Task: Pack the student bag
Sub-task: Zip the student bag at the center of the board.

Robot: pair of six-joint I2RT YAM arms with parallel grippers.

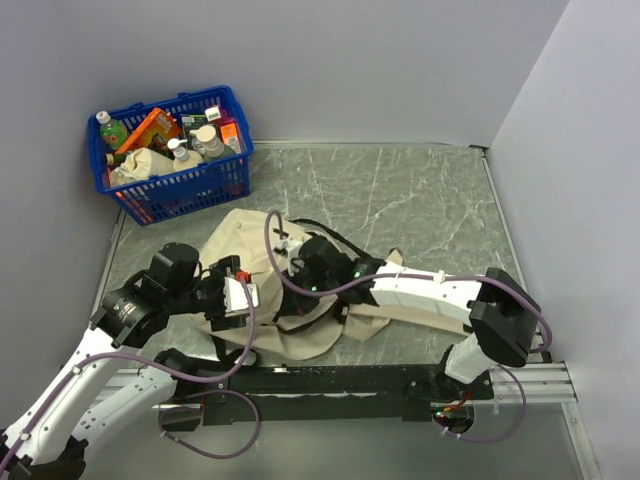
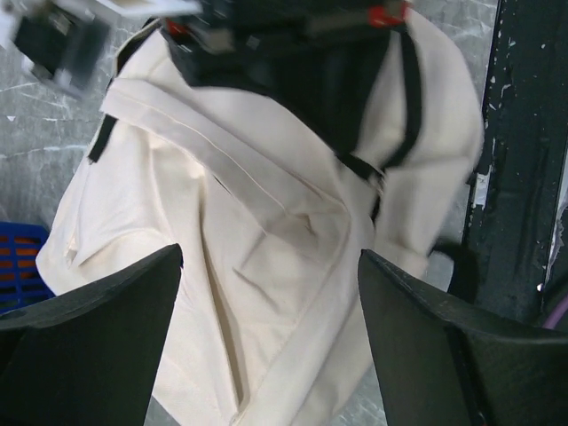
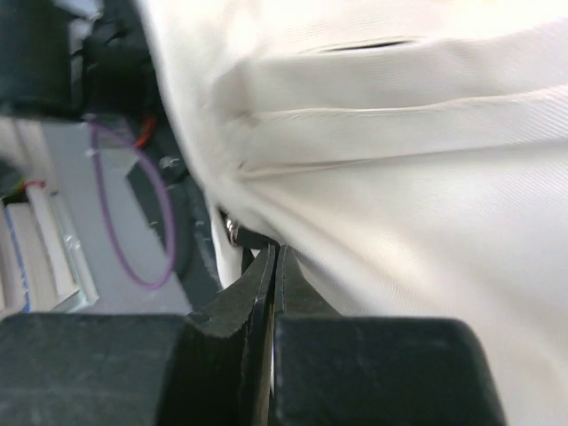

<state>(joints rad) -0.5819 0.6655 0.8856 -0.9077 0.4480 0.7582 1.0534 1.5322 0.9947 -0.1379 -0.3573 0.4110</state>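
Student bag (image 1: 250,232) lies crumpled on the desk (image 1: 420,200) near the arm bases, right next to the blue basket (image 1: 190,192) in the far left corner. Left claw (image 2: 271,262) is released, fingers spread wide above the cream fabric. Right claw (image 3: 273,259) is clenched, pinching the bag's fabric at an edge.

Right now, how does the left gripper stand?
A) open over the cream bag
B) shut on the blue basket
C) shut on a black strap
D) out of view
A: in the left wrist view the left gripper is spread wide, with the student bag filling the gap.
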